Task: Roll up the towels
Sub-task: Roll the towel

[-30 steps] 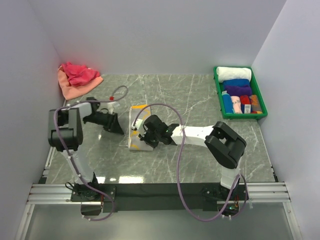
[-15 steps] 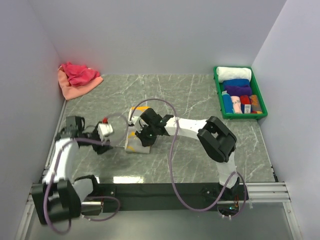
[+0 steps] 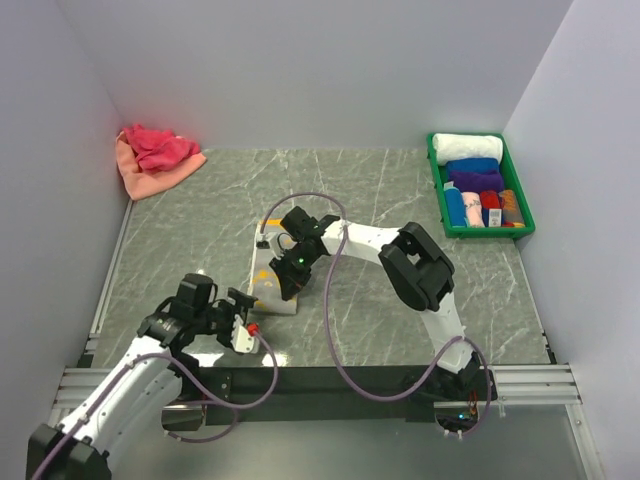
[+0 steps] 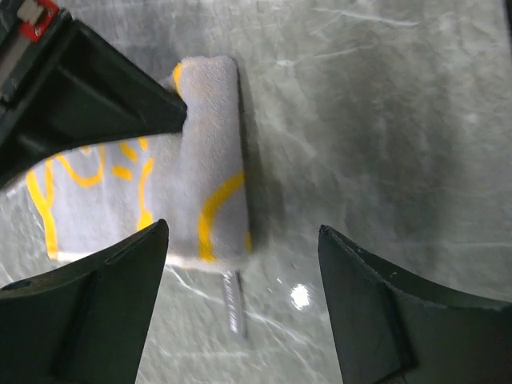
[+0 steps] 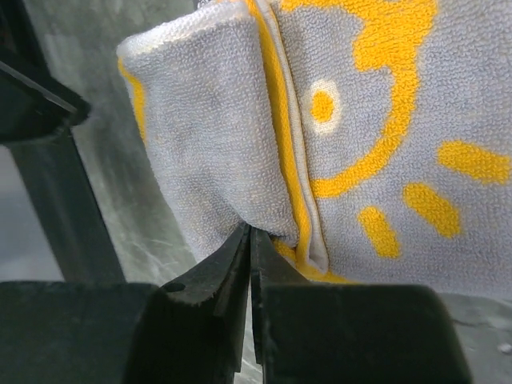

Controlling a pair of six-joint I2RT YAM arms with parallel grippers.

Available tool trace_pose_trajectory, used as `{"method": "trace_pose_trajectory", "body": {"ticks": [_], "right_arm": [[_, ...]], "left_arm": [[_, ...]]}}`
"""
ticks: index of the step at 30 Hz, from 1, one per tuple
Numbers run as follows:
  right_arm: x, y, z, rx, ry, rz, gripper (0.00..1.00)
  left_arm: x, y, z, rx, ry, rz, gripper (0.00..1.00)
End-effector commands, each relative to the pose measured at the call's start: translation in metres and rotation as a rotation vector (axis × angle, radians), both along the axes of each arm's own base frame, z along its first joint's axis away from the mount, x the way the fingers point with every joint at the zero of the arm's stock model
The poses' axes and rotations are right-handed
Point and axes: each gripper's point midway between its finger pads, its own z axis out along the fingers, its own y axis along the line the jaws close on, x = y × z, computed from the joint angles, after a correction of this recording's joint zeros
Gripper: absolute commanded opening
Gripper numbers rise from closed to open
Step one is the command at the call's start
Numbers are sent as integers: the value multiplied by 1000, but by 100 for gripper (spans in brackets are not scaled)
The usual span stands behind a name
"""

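Observation:
A grey towel [image 3: 262,286] with a yellow sun pattern lies flat in the middle of the table, the short near end folded over into a first roll. My right gripper [image 3: 289,272] is on it. In the right wrist view its tips [image 5: 250,233] are shut, pinching the edge of the rolled fold [image 5: 210,136]. My left gripper [image 3: 246,318] is open and empty at the towel's near-left corner. In the left wrist view the gripper [image 4: 242,229] frames the towel's rolled end [image 4: 210,168], apart from it, with the right gripper [image 4: 76,88] on the towel beyond.
A heap of pink and red towels [image 3: 153,155] lies at the back left corner. A green tray [image 3: 437,190] with several rolled towels stands at the back right. Grey walls close in the table on three sides.
My left arm has swung from the table's left side down to the near-left corner of the towel. My right gripper has shifted a little along the towel, still on it.

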Motion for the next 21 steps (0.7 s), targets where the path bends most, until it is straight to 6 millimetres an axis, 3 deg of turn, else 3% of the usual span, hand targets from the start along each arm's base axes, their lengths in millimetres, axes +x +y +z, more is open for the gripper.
{"method": "trace_pose_trajectory", "body": {"ticks": [1, 9, 12, 15, 18, 21], "right_arm": [[-26, -28, -30, -151, 148, 10, 11], [-21, -35, -32, -159, 179, 6, 13], [-18, -38, -31, -158, 191, -4, 13], [-17, -40, -28, -156, 187, -10, 13], [-11, -41, -17, -137, 172, -39, 15], [16, -46, 8, -81, 108, -150, 22]], "left_arm": [[26, -8, 8, 21, -92, 20, 81], [43, -27, -9, 94, -20, 47, 69], [50, -25, -21, 145, 10, 96, 59], [49, -20, -34, 206, 119, 145, 36], [38, -19, -37, 241, 240, 149, 22], [18, -22, -40, 275, 432, 134, 13]]}}
